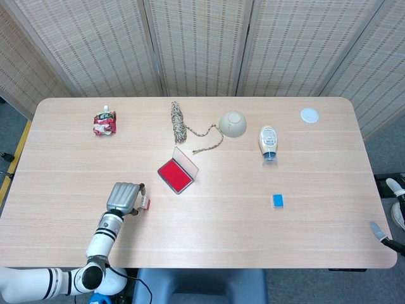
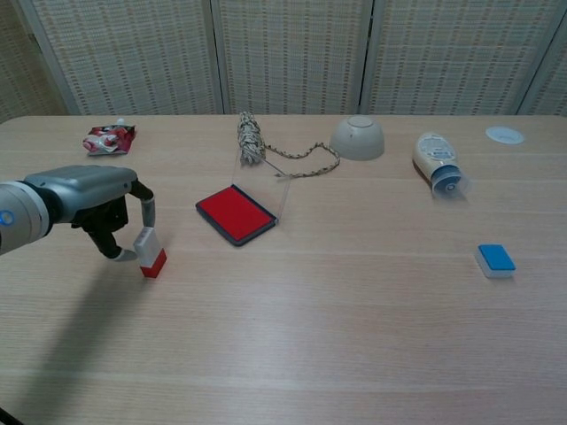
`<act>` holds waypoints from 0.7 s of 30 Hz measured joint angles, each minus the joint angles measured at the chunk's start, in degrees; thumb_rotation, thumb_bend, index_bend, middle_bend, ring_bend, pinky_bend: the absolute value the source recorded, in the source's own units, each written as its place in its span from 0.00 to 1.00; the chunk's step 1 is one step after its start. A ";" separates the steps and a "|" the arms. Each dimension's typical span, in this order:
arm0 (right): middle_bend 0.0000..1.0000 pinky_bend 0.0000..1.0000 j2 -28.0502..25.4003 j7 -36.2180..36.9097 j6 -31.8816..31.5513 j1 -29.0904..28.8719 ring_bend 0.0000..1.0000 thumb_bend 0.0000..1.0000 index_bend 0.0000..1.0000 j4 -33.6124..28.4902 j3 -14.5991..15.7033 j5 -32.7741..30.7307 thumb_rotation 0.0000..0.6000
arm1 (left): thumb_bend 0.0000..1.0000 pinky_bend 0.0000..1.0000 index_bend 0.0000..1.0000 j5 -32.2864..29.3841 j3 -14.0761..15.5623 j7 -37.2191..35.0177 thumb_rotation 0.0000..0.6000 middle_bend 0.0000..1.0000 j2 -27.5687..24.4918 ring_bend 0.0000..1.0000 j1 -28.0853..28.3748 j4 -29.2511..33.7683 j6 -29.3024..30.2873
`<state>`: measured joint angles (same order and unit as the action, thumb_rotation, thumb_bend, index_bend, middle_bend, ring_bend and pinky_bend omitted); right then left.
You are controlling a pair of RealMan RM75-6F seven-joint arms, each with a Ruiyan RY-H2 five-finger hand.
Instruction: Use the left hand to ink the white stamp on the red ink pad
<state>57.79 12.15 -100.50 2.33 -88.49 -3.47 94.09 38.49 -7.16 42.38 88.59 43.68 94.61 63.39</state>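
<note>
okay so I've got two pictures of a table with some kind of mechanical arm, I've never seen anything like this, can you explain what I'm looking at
It is a two-armed robot with humanlike hands, seen by its own cameras: one from its head looking down, one from its chest looking across. Its left hand pinches a small white stamp with a red base, standing on the wooden table. Beside it lies an open red ink pad. Farther back are a snack packet, a rope bundle, an upturned bowl, a bottle and a white disc; a blue-topped block lies off to the right. The right hand barely shows at the table's edge.
</note>
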 measured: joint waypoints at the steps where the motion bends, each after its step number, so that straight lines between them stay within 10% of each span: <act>1: 0.00 0.00 0.03 -0.25 0.15 -0.06 0.00 0.26 0.00 -0.07 0.02 0.06 1.00 | 0.29 0.80 0.45 -0.10 0.02 -0.24 1.00 0.96 0.03 0.73 0.02 -0.14 -0.25; 21: 0.00 0.00 0.04 -0.48 0.05 0.06 0.00 0.26 0.00 -0.15 -0.01 0.52 1.00 | 0.29 0.80 0.45 -1.92 0.26 0.73 1.00 0.96 1.92 0.73 1.54 -1.01 -0.20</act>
<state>57.83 11.67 -100.45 2.39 -88.64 -3.48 94.60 36.57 -6.89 43.12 90.52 45.23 93.60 63.20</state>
